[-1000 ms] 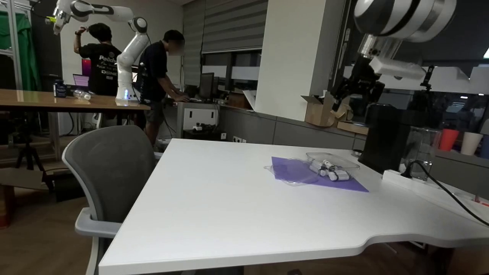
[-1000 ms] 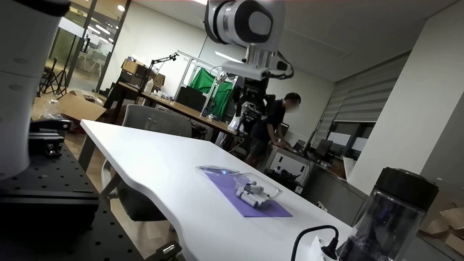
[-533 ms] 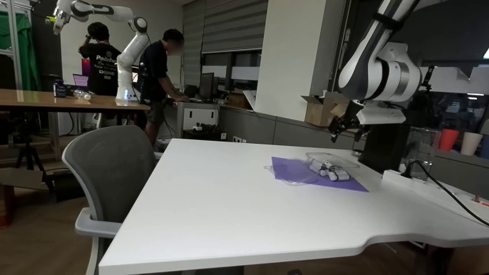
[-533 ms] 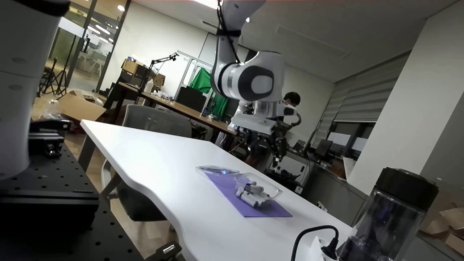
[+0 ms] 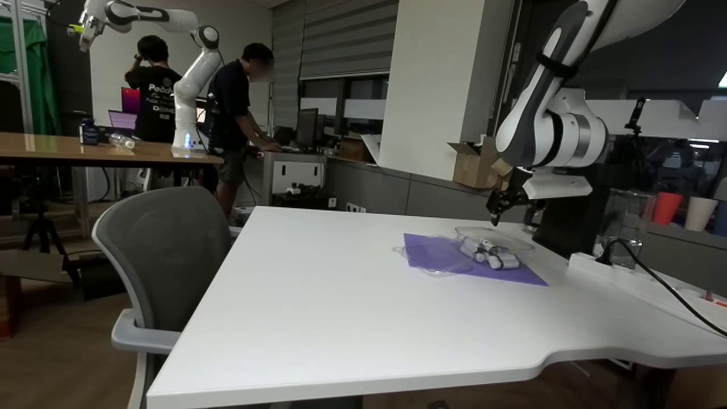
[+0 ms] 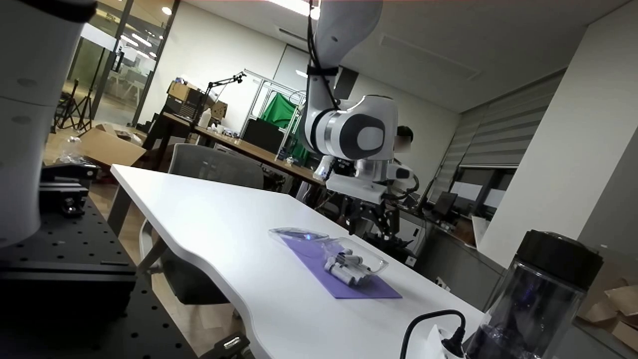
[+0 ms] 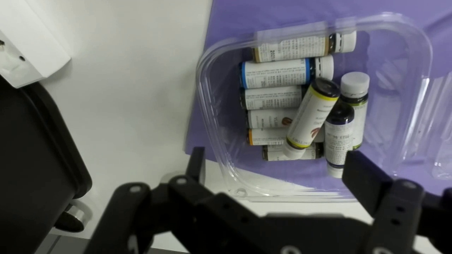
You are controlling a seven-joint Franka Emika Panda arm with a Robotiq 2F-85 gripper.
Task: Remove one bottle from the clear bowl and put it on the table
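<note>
The clear bowl point(image 7: 207, 106) sits on a purple cloth point(image 7: 233, 17) on the white table point(image 5: 318, 307). It also shows in both exterior views point(image 5: 521, 245) point(image 6: 377, 259). Several white-labelled bottles lie in it. A yellow-banded bottle point(image 7: 312, 114) lies slanted on top of the others. A dark-banded bottle point(image 7: 339, 141) and a white-capped bottle point(image 7: 355, 95) lie at the right of the pile. My gripper point(image 7: 277, 169) is open and empty, above the bowl's near edge in the wrist view. It hangs above table height in both exterior views point(image 5: 512, 218) point(image 6: 370, 227).
A clear lid point(image 5: 440, 264) lies beside the bowl, partly on the cloth. A white power strip point(image 7: 39, 53) and a tall black object point(image 7: 35, 158) stand at the left in the wrist view. A see-through drinking bottle with a black cap point(image 6: 528, 299) stands near the strip.
The arm has come down and my gripper is now lower and nearer the bowl. The bowl, bottles, lid and cloth have not moved.
</note>
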